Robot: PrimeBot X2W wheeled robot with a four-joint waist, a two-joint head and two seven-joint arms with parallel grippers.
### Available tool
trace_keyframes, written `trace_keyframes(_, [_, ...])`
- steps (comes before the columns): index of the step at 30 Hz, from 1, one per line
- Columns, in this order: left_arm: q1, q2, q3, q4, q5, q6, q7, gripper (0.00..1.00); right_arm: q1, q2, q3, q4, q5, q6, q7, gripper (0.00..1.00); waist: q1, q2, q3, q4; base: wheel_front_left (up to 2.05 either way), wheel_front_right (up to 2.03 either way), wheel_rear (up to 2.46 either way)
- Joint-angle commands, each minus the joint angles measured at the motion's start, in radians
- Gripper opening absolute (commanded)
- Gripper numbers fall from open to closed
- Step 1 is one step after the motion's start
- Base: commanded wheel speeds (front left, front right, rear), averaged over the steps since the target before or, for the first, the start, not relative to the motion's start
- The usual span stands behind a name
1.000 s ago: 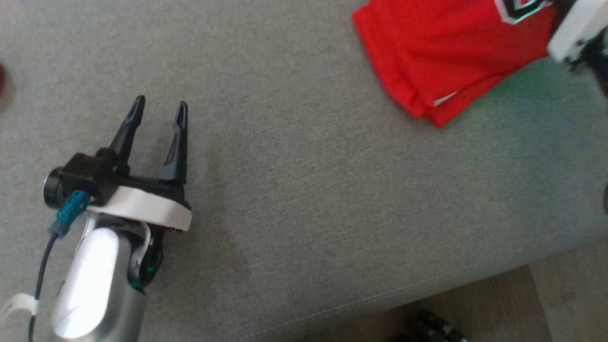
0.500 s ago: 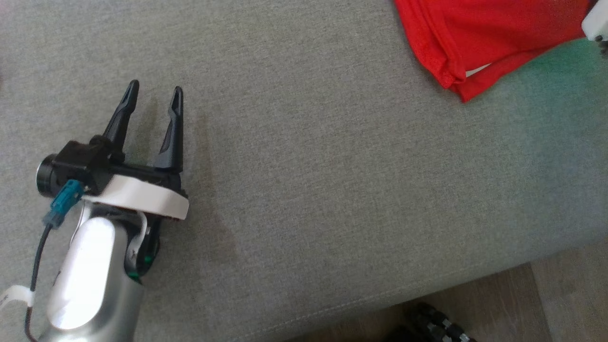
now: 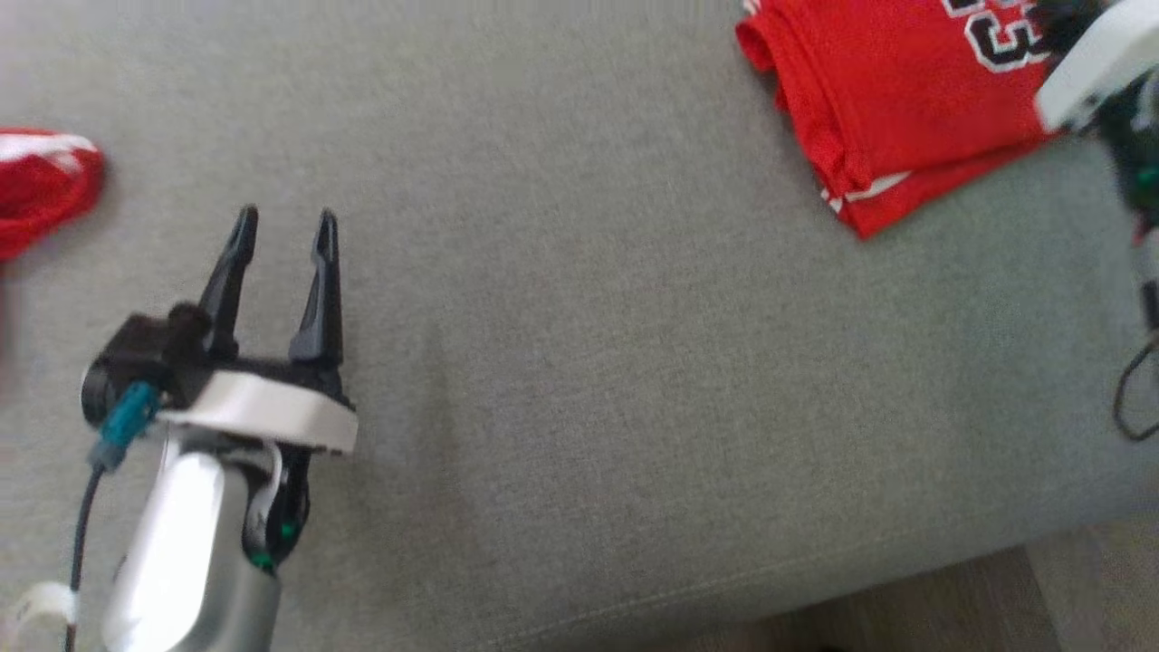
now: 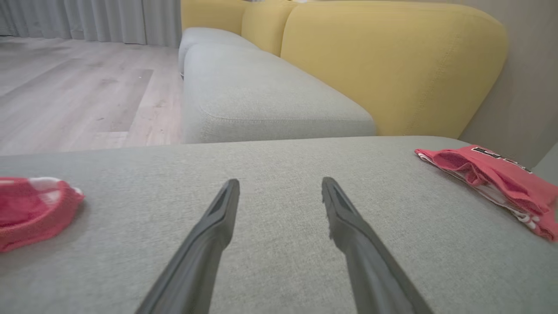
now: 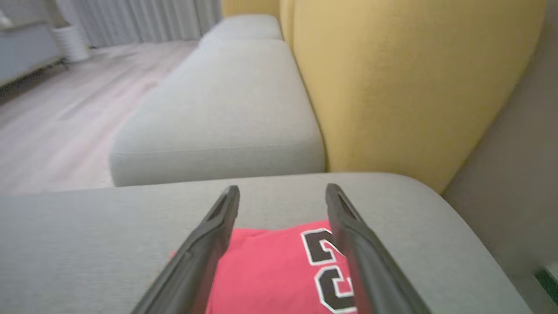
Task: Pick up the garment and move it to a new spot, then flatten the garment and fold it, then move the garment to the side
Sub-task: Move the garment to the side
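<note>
The garment [image 3: 905, 100] is a red jersey with black-and-white numbers. It lies folded on the grey sofa seat [image 3: 634, 362] at the top right of the head view. My right arm's white wrist [image 3: 1082, 68] hangs over its right edge. In the right wrist view my right gripper [image 5: 282, 189] is open, with nothing between its fingers and the garment [image 5: 270, 270] lying flat just below them. My left gripper [image 3: 285, 222] stands open over bare seat at the lower left, far from the garment [image 4: 492, 179].
Another red cloth [image 3: 36, 186] lies at the seat's far left, also seen in the left wrist view as a red cloth [image 4: 30, 209]. The yellow sofa back [image 5: 414, 87] rises behind the seat. Wooden floor [image 3: 1068, 598] runs along the seat's front edge.
The head camera has shifted, bringing the red cloth at the left and the garment's numbers into view. My right gripper has opened off the garment. My left gripper has risen a little, still open.
</note>
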Motion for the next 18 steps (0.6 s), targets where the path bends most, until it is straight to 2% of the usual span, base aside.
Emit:
trace_keyframes(1, [0.014, 0.015, 0.041, -0.024, -0.005, 0.01, -0.008, 1.0, 0.025, 0.009, 0.0, -0.064, -0.011, -0.001, -0.023, 1.0, 0.0, 0.0, -0.077, 0.031, 0.0, 0.0, 0.0])
trace_keyframes(10, [0.109, 0.017, 0.091, -0.045, -0.026, 0.038, -0.012, 1.0, 0.259, 0.072, 0.004, -0.247, -0.027, -0.001, -0.066, 1.0, 0.0, 0.0, -0.232, 0.096, 0.0, 0.0, 0.0])
trace_keyframes(18, [0.184, 0.022, 0.124, -0.047, -0.047, 0.06, -0.013, 1.0, 0.472, 0.09, 0.009, -0.319, -0.012, -0.001, -0.203, 1.0, 0.0, 0.0, -0.322, 0.149, 0.0, 0.0, 0.0])
